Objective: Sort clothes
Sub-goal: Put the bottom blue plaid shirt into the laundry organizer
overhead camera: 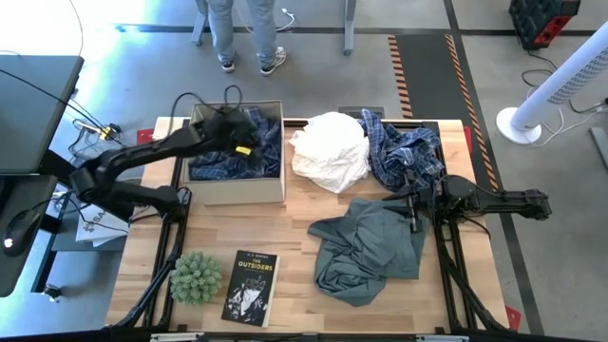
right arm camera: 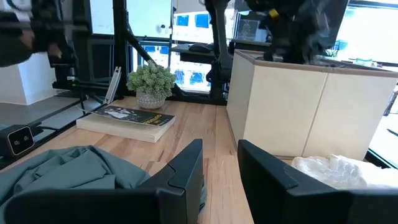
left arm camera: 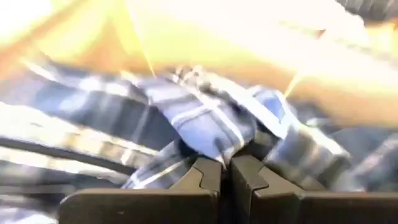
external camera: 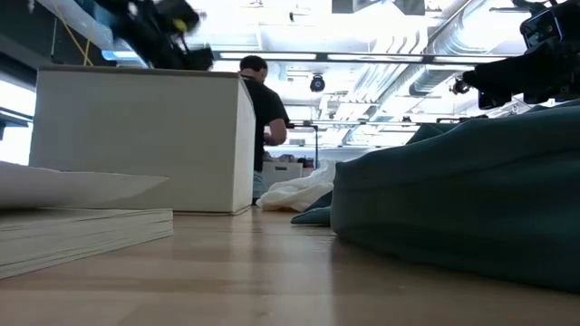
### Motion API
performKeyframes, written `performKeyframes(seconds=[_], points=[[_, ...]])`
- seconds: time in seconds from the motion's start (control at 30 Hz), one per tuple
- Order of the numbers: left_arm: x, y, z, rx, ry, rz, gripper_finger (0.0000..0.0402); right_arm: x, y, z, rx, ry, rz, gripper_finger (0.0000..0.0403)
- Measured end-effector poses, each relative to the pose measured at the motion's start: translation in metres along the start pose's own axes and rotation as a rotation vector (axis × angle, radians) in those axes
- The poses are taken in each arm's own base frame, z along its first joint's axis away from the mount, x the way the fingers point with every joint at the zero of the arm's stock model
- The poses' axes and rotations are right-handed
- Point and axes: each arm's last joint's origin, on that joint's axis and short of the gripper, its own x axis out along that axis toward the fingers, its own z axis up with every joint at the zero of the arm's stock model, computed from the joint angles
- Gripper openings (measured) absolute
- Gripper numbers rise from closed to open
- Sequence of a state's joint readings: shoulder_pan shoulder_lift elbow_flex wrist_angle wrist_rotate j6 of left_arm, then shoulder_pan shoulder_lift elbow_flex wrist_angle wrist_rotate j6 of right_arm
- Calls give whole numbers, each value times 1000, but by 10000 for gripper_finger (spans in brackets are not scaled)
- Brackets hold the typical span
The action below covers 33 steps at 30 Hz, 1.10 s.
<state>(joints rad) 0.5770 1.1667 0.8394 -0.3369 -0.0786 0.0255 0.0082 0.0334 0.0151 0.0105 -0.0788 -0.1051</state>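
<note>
A tan cardboard box [overhead camera: 237, 189] at the far left holds blue-and-white plaid shirts [overhead camera: 258, 152]. My left gripper [overhead camera: 237, 136] reaches into the box from the left and is shut on plaid cloth [left arm camera: 211, 127]. A white garment [overhead camera: 331, 147] and another plaid shirt [overhead camera: 407, 152] lie at the far middle and right. A grey-green shirt [overhead camera: 369, 249] lies crumpled on the table's near right. My right gripper [right arm camera: 221, 171] is open and empty at that shirt's far right edge [overhead camera: 410, 211], pointing toward the box. My left gripper pinches a bunched fold of a plaid shirt [left arm camera: 219, 149] between its two fingertips [left arm camera: 202, 173], inside the box. The fingers come slanting down from the table's left. The rest of the shirt lies heaped in the box.
A book [overhead camera: 251, 287] and a small potted plant [overhead camera: 196, 277] sit at the near left. A person [overhead camera: 245, 33] stands beyond the far edge. A white fan base [overhead camera: 530, 119] stands off the table's right. Bare wood shows between the box and the grey-green shirt.
</note>
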Motion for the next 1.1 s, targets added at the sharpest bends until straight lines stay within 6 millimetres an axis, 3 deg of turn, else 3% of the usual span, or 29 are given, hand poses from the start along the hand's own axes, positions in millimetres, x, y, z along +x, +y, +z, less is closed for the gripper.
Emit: performKeyframes(seconds=[0.17,0.3,0.4,0.57,0.77,0.93,1.1], points=[[-55,-19,8,-53,-189,93,1,0,0,0,0,0,0,99],[-75,-32,-3,-75,-244,166,1,0,0,0,0,0,0,99],[-65,-34,-21,-107,-193,199,1,0,0,0,0,0,0,99],[-28,-27,-52,-139,-72,273,0,0,0,0,0,0,0,99],[9,-15,-76,-202,35,202,0,0,0,0,0,0,0,99],[16,-11,-74,-156,18,213,8,0,0,0,0,0,0,99],[-1,-10,-56,-143,-98,175,54,0,0,0,0,0,0,99]])
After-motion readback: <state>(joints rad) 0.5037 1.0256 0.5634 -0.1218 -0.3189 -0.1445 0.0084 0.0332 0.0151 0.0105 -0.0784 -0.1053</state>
